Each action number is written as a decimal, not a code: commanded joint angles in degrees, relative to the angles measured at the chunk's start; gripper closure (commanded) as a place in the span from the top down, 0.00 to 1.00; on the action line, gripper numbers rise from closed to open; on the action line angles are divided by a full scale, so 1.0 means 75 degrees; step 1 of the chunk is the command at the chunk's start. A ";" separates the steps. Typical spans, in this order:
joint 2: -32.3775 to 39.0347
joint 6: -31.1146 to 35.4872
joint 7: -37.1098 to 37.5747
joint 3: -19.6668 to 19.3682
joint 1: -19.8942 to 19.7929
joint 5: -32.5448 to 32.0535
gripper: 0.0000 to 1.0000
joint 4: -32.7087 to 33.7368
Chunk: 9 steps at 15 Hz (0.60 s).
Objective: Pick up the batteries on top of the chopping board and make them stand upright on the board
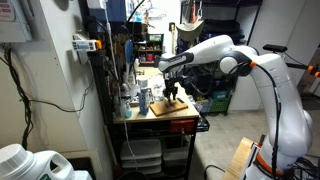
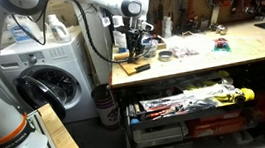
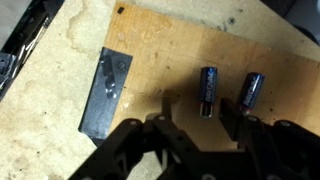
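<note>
In the wrist view two dark batteries lie flat on the pale wooden chopping board [image 3: 160,50]. One battery [image 3: 207,92] points toward the gap between my fingers, its near end just ahead of the fingertips. The other battery [image 3: 250,93] lies outside the right finger [image 3: 232,120]. My gripper [image 3: 195,115] is low over the board with its jaws apart, touching neither battery. In both exterior views the gripper [image 1: 172,93] [image 2: 135,48] points down over the board [image 1: 176,111] [image 2: 131,62] at the end of the workbench.
A flat dark rectangular piece [image 3: 105,92] lies on the board's left edge. Bottles and cans [image 1: 142,100] stand beside the board. Small items [image 2: 185,50] lie along the yellowish bench top [image 2: 231,58]. A washing machine [image 2: 43,79] stands next to the bench.
</note>
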 commanded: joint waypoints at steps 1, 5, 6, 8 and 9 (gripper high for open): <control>0.0065 0.0176 0.0211 0.0028 0.0024 -0.0152 0.50 -0.0046; 0.0094 0.0231 0.0268 0.0042 0.0037 -0.0119 0.46 -0.0040; 0.0098 0.0258 0.0277 0.0043 0.0042 -0.0119 0.45 -0.0042; 0.0115 0.0285 0.0294 0.0045 0.0045 -0.0114 0.45 -0.0026; 0.0122 0.0302 0.0301 0.0045 0.0046 -0.0111 0.43 -0.0020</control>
